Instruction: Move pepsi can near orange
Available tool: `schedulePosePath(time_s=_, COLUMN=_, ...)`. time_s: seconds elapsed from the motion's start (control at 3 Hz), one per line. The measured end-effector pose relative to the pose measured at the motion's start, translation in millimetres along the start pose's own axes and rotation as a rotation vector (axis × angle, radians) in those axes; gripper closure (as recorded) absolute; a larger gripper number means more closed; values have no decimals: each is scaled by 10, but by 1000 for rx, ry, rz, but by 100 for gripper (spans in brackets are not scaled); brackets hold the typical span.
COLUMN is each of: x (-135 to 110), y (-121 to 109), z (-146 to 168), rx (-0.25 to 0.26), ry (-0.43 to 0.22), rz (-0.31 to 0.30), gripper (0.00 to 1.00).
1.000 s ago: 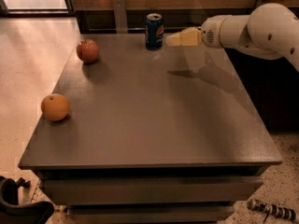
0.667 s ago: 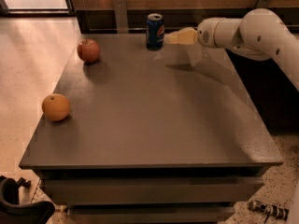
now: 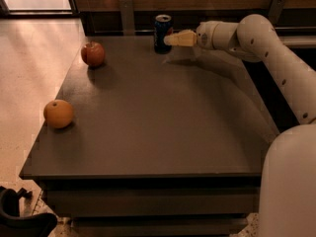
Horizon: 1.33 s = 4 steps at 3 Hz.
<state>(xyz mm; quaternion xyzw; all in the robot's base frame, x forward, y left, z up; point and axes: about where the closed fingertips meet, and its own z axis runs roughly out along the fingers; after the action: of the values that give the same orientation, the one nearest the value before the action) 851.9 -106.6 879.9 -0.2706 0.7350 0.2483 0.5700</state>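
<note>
The orange [image 3: 59, 113] sits well apart from the gripper [image 3: 169, 38], out by the table's [image 3: 163, 137] near left edge. The apple [image 3: 93, 54] is nearer the gripper, still clearly off to its left. The pepsi can [image 3: 162, 33] stands upright at the far edge, right at the gripper's tip. A second ago there was a plain gap there; the arm [image 3: 256, 38] has reached in and closed it. I reckon the grasp comes next, with the carry not begun. I can't tell whether the gripper is open or clenched.
</note>
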Motion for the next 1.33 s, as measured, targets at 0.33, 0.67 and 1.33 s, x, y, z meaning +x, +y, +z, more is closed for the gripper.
schedulePosePath(time_s=0.33, x=-24, y=22, z=187, rx=-42, ry=-2, rz=-11, gripper=0)
schedulePosePath(time_s=0.67, x=-47, y=73, z=302, rx=-70, ry=-6, rz=-16, gripper=0)
schedulePosePath(time_s=1.33, x=-7, y=242, z=570, rx=-114, ry=-15, rz=5, gripper=24)
